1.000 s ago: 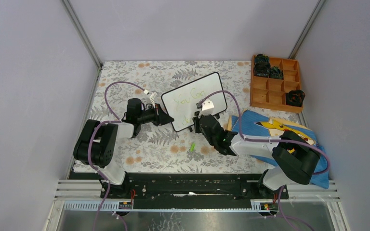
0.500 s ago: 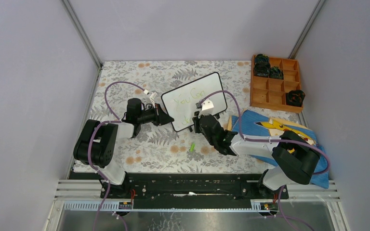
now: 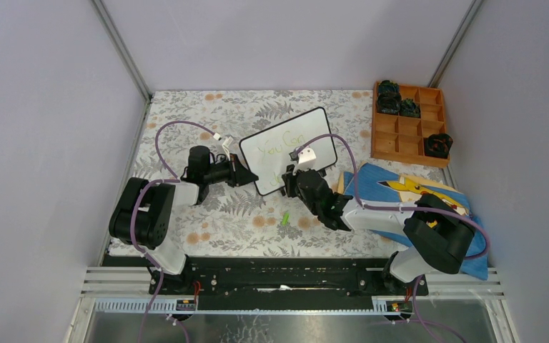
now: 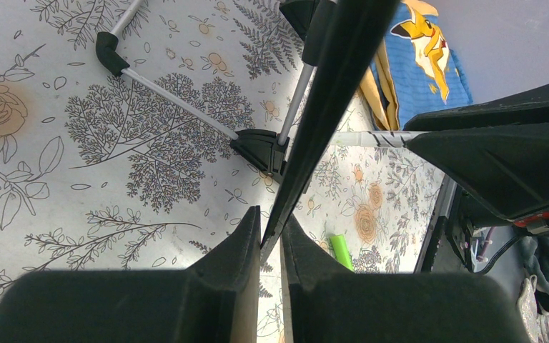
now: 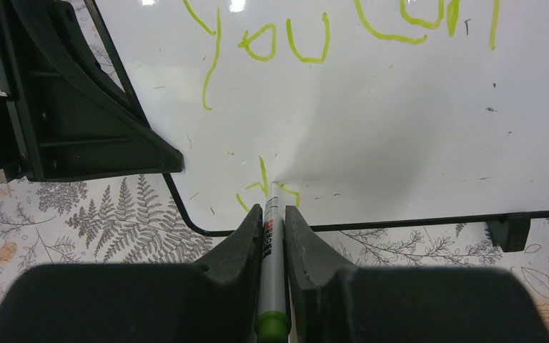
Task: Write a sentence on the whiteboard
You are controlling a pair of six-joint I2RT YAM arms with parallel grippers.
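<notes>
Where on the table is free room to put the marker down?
Free: the far-left floral tablecloth, between the left wall and the whiteboard; the near strip around the green cap. Crowded: the middle, where the left claw grips the whiteboard and the right claw holds the marker; the right side, with the wooden tray and the Pikachu cloth.

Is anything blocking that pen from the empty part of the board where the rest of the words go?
Nothing visible does. The right gripper holds the marker with its tip on the whiteboard, and the white surface farther right is bare. The left gripper clamps the board's edge, off to the side of the writing.
</notes>
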